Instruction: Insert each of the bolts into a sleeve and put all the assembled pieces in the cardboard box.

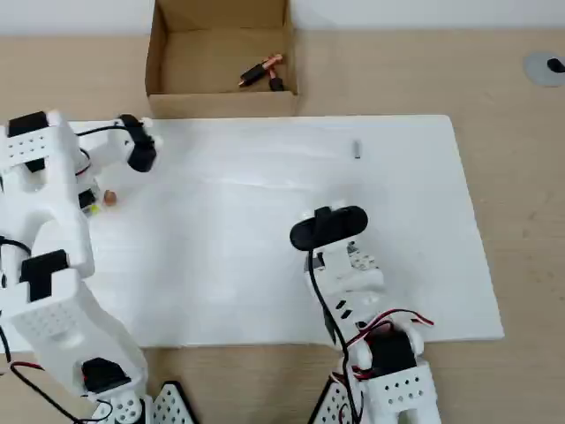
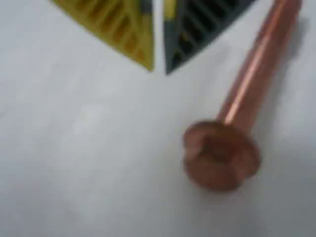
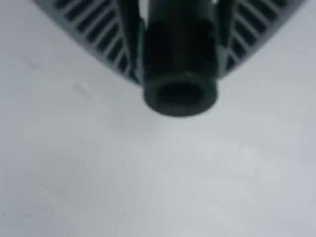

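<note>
A copper bolt (image 2: 219, 155) with a flanged head lies flat on the white mat (image 1: 265, 256), at the far left of it (image 1: 109, 198). My left gripper (image 2: 158, 66) hangs just above the mat beside the bolt's shaft, its yellow and black fingertips shut together with nothing between them. My right gripper (image 3: 180, 74) is shut on a black sleeve (image 3: 180, 94), whose open end points out over the mat near the mat's middle. The cardboard box (image 1: 157, 62) stands at the back and holds assembled pieces (image 1: 260, 72).
The left arm's body (image 1: 53, 221) takes up the table's left side, and the right arm (image 1: 349, 265) rises from the front centre. A small grey object (image 1: 357, 150) lies on the mat at the back right. A round fitting (image 1: 543, 66) sits in the far right corner.
</note>
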Available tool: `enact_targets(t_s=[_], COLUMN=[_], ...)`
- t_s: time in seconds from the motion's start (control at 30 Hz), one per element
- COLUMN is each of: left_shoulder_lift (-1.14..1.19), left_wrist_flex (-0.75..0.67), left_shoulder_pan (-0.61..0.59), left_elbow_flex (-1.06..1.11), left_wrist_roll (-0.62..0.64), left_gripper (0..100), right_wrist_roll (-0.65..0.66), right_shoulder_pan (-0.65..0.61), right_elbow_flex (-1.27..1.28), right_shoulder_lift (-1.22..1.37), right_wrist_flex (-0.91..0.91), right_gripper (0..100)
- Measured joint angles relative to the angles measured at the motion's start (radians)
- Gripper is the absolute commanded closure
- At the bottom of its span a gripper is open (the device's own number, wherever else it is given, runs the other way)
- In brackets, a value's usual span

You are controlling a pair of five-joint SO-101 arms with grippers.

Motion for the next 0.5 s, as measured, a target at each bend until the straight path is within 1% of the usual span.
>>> enact_targets(t_s=[0.07, 0.17, 0.5], left_shoulder_lift=[0.031, 0.077, 0.203], left_wrist_flex=[0.0, 0.0, 0.0], left_shoulder_pan=[-0.005, -0.003, -0.003], left_elbow_flex=[-0.035, -0.083, -0.276], left_wrist_roll=[-0.002, -0.006, -0.009], left_gripper=[98, 93, 92], right_wrist_roll=[0.0, 0.0, 0.0], right_shoulder_pan=[0.0, 0.0, 0.0], right_elbow_flex=[0.0, 0.0, 0.0], right_shoulder_lift=[0.0, 0.0, 0.0], right_wrist_flex=[0.0, -0.005, -0.025], right_gripper=[98.8, 98.8, 98.8])
